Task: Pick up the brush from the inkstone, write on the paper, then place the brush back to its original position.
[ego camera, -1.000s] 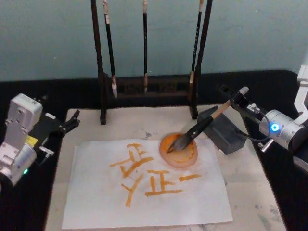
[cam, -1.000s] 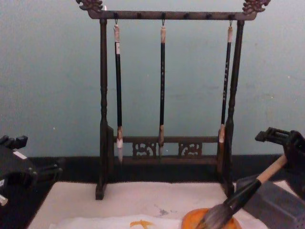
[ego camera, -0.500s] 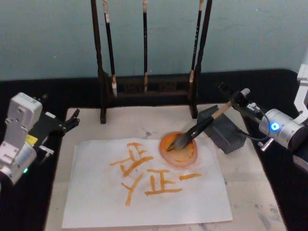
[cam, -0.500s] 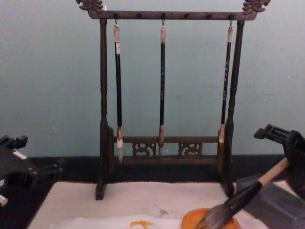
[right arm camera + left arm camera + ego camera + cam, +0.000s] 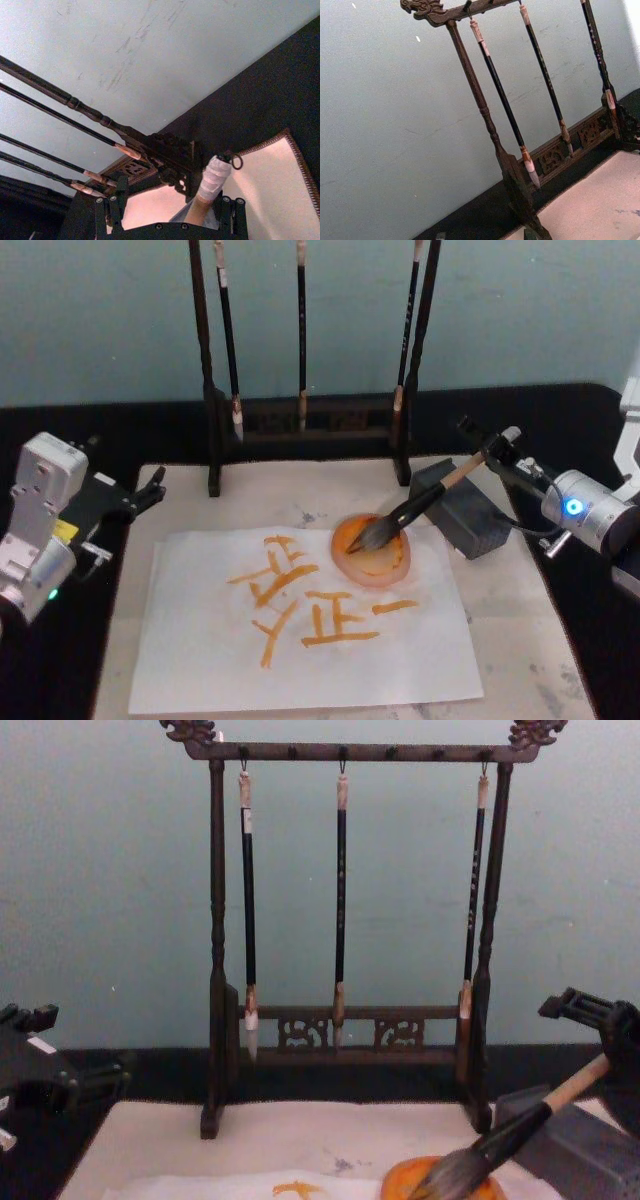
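Your right claw (image 5: 490,452) sits at the right of the bench, its fingers open around the pale upper end of the brush (image 5: 415,508). The brush slants down to the robot's left, its handle crossing the grey inkstone block (image 5: 462,512) and its bushy bristles resting in the round orange dish (image 5: 372,552). That dish stands on the upper right part of the paper (image 5: 200,660), which carries orange strokes and lies on the beige mat (image 5: 520,640). Your left claw (image 5: 150,490) is parked at the left edge of the mat, well apart from the paper; its fingers are open. Three thin brushes hang from the wooden rack (image 5: 214,940) behind
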`<control>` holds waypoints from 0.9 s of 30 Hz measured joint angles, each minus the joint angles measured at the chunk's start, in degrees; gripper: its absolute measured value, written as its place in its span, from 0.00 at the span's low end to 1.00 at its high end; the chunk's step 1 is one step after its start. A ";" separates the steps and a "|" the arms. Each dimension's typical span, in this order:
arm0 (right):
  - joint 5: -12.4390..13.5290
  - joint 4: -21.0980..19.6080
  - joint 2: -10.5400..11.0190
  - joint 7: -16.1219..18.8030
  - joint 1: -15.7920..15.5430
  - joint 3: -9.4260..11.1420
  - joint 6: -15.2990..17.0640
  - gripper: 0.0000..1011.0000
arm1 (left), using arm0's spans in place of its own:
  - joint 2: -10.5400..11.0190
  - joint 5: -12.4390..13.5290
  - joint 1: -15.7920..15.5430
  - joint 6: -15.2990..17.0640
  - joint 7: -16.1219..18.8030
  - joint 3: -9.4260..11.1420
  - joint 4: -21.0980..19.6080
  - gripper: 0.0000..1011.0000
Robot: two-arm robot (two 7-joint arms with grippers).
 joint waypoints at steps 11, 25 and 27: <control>0.73 -0.89 1.57 -0.59 -0.97 -1.15 -1.63 0.99 | 0.00 0.00 0.00 0.00 0.00 0.00 0.00 1.00; 3.92 -9.00 6.31 -1.12 -7.09 -0.46 -1.91 0.99 | 0.00 0.00 0.00 0.00 0.00 0.00 0.00 1.00; 4.86 -11.15 7.37 -1.47 -8.83 0.06 -1.82 0.99 | 0.00 0.00 0.00 0.00 0.00 0.00 0.00 1.00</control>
